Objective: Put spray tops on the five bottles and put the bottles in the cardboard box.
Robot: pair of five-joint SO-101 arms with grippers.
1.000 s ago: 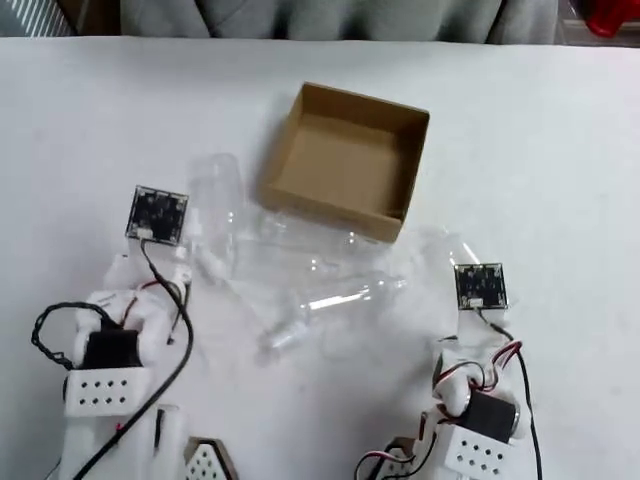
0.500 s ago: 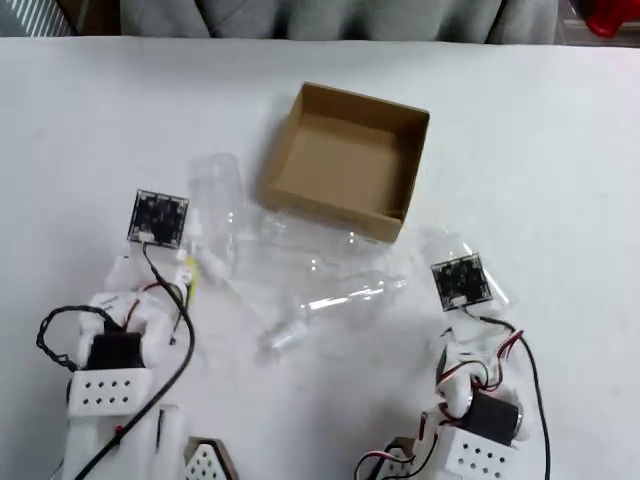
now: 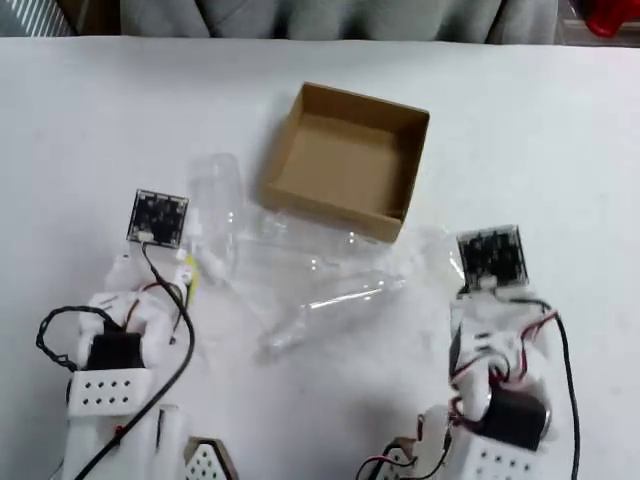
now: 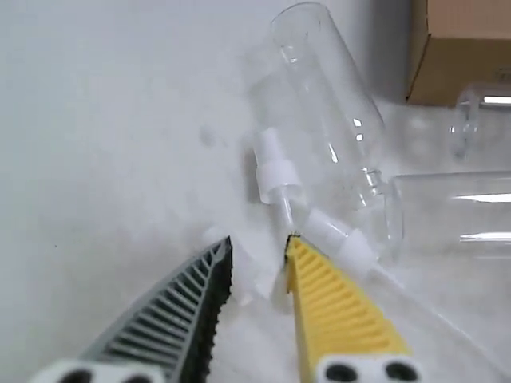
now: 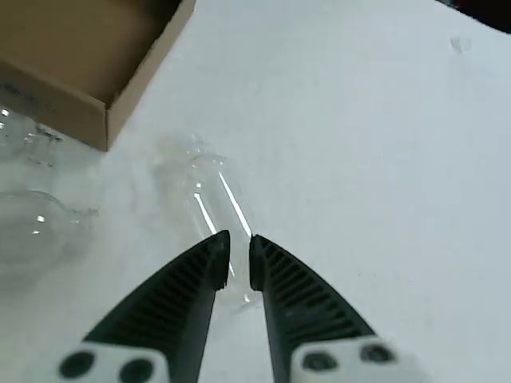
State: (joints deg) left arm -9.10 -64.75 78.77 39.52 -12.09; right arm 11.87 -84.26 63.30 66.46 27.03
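Observation:
The cardboard box [image 3: 345, 160] stands open at the table's middle, and its corner [image 5: 80, 72] is seen from the right wrist too. Several clear bottles lie in front of it: one [image 3: 215, 190] at the left and others [image 3: 330, 290] across the middle. In the left wrist view, my left gripper [image 4: 257, 243] is open just short of two white spray tops [image 4: 275, 171] [image 4: 343, 239], which lie beside a clear bottle [image 4: 319, 120]. My right gripper [image 5: 238, 239] hangs over a small clear bottle [image 5: 209, 191], its black fingers nearly together with nothing gripped.
White table [image 3: 540, 130] stretches bare to the right of the box and behind it. The left arm [image 3: 110, 350] and the right arm [image 3: 495, 400] fill the near corners. Another clear bottle [image 4: 455, 207] lies close to the box corner [image 4: 467, 40].
The right arm's wrist has swung first a little left, then right and farther from the front edge, toward the box's right side. The left arm has barely shifted.

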